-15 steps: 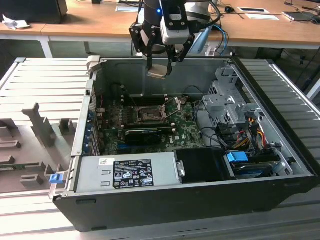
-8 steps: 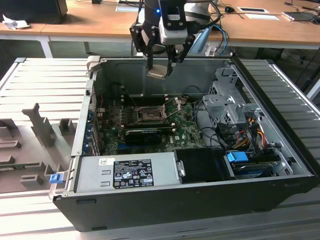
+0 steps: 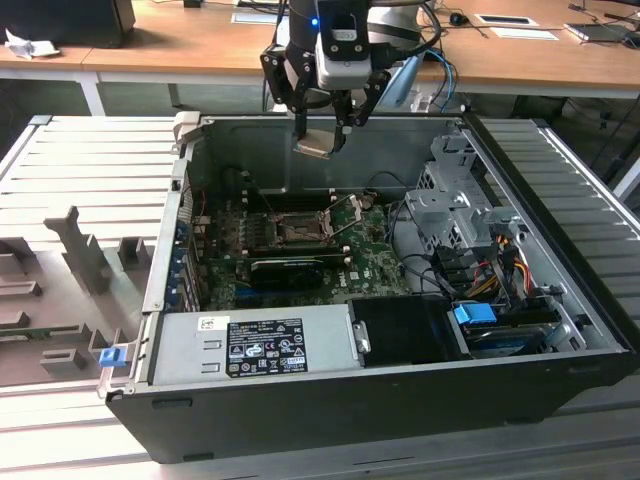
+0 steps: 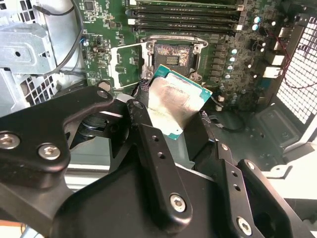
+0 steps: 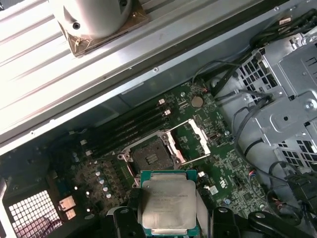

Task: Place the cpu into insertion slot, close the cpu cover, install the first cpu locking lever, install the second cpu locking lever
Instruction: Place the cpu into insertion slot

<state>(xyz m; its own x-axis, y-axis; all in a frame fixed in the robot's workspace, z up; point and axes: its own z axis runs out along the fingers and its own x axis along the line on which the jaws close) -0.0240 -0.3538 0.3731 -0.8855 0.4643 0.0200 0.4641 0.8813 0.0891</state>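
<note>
While the gripper hangs over the open computer case near its back wall, its jaws pinch the cpu by opposite edges, well above the motherboard. At the board's middle, the insertion slot lies bare, the cpu cover swung up beside it.

ribbed grey bench | carries: open computer case; grey fixtures

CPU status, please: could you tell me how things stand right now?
End effector shut on cpu, held over open case. Insertion slot empty, cpu cover raised. Nothing seen between cpu and slot.
</note>
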